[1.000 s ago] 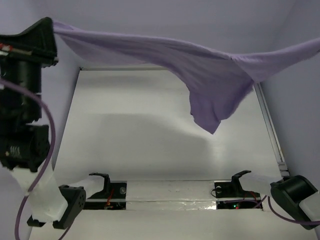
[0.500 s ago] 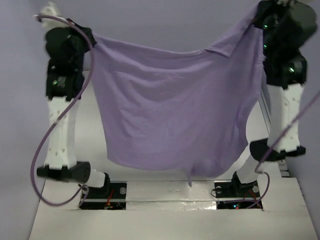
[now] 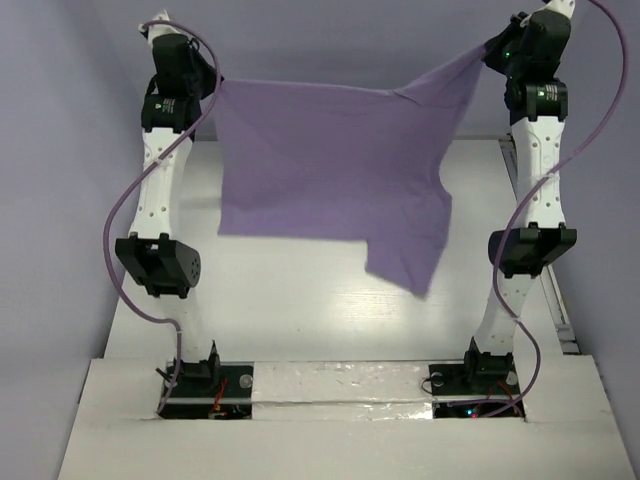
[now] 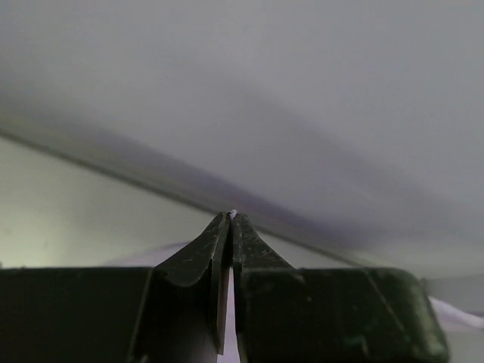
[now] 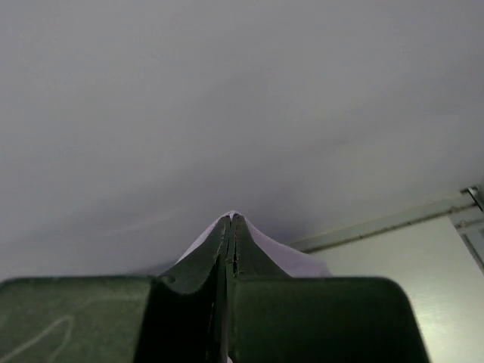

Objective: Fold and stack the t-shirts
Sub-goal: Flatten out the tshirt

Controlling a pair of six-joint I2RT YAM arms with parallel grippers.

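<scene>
A lavender-purple t-shirt (image 3: 330, 170) hangs spread in the air over the far half of the white table (image 3: 300, 300), its lower right part drooping lowest. My left gripper (image 3: 212, 82) is shut on its top left corner. My right gripper (image 3: 482, 52) is shut on its top right corner. In the left wrist view the left gripper (image 4: 231, 216) pinches a sliver of pale cloth. The right wrist view has the right gripper (image 5: 232, 217) closed, with lavender fabric (image 5: 287, 257) bulging behind its fingers.
Both arms stand tall at the table's left and right sides, purple cables looping off them. A metal rail (image 3: 530, 230) runs along the table's right edge. Grey-lavender walls (image 3: 60, 200) close in the back and sides. The arm bases (image 3: 205, 385) sit at the near edge.
Both arms have swung away from the camera to the far end of the table, carrying the t-shirt with them. The cloth now hangs shorter and flatter, its hem flung up.
</scene>
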